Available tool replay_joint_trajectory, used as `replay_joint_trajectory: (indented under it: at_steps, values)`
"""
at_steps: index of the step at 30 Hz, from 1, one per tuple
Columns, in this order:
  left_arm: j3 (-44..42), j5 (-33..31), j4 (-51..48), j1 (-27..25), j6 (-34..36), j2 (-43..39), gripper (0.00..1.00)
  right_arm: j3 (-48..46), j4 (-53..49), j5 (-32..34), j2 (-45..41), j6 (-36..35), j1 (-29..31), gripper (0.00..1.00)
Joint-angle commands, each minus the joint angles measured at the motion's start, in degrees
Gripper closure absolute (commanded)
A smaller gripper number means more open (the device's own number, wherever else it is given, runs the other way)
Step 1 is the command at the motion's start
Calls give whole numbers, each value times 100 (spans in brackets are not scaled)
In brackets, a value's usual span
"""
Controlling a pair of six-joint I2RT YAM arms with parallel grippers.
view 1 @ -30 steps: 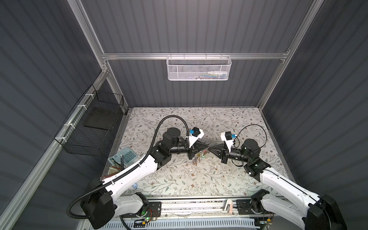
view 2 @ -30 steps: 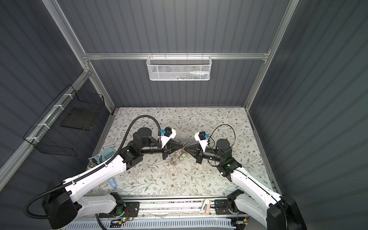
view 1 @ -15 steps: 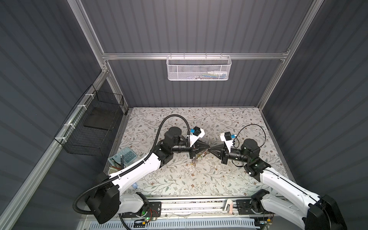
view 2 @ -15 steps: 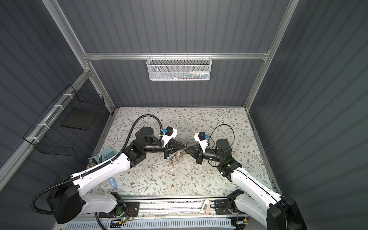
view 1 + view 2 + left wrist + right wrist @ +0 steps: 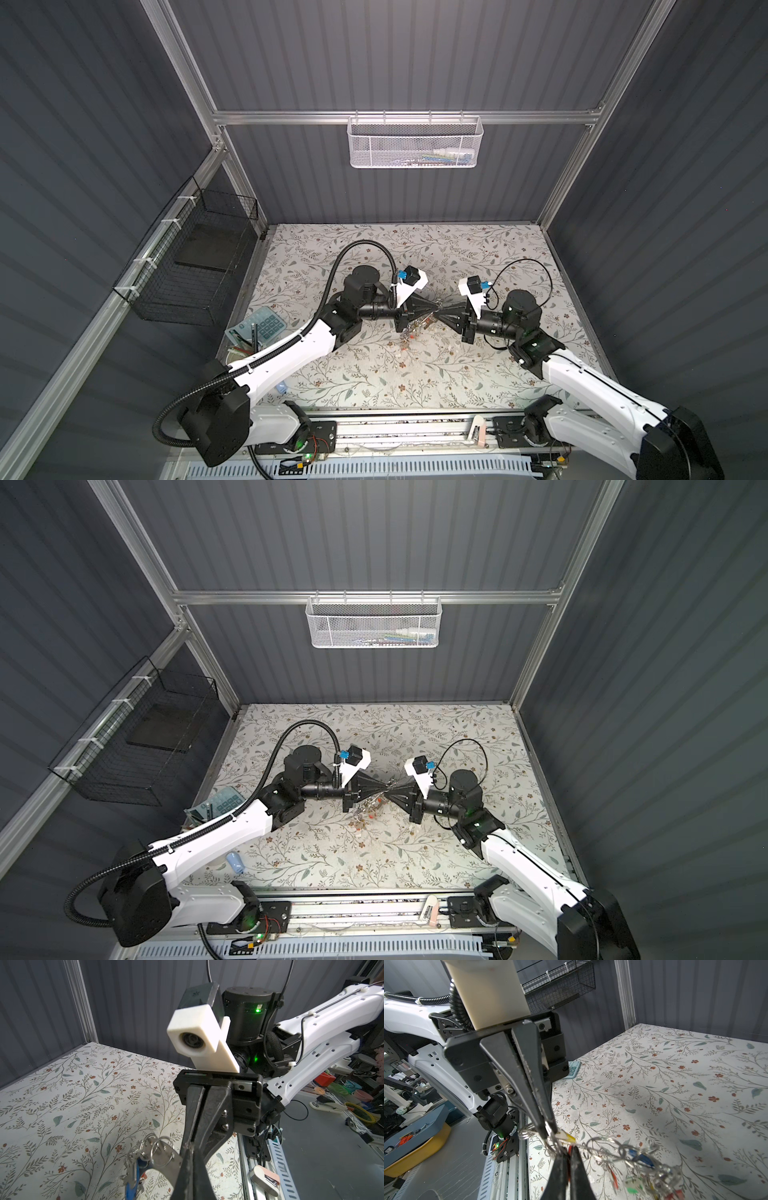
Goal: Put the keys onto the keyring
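Both grippers meet tip to tip above the middle of the mat. The keyring [image 5: 166, 1160], a flat grey metal disc hung with wire rings and coloured tags, is off the mat, and my left gripper [image 5: 188, 1147] is shut on its rim. In both top views it dangles below the tips [image 5: 415, 325] [image 5: 370, 806]. Seen edge-on in the right wrist view, the keyring [image 5: 623, 1152] runs away from the jaws. My right gripper [image 5: 569, 1150] is shut on the keys [image 5: 569, 1152]. Their orange-red tag shows as a sliver between the fingers; the rest of the bunch hangs in view.
A teal calculator [image 5: 262, 328] and a pen cup lie at the mat's left front. Small loose bits [image 5: 405, 343] lie on the mat under the grippers. A black wire basket [image 5: 199, 266] hangs on the left wall, a white mesh basket [image 5: 415, 143] on the back rail.
The left arm has shifted slightly to the right, bringing its tip closer against the right one. Both grippers stay shut, and the ring still hangs between them.
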Motion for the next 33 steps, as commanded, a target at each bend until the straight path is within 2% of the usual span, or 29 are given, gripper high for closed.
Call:
replay_joint_trajectory:
  at_steps: [1, 11, 33]
  values:
    - [-18, 308, -71, -84, 116, -172, 100, 91, 282, 170, -94, 48, 0, 100]
    - [-18, 306, -136, -22, 114, -166, 100, 51, 344, 137, -195, 134, -77, 100]
    - [101, -273, -1034, 108, 795, -679, 100, 93, 277, 42, -125, 136, -104, 100]
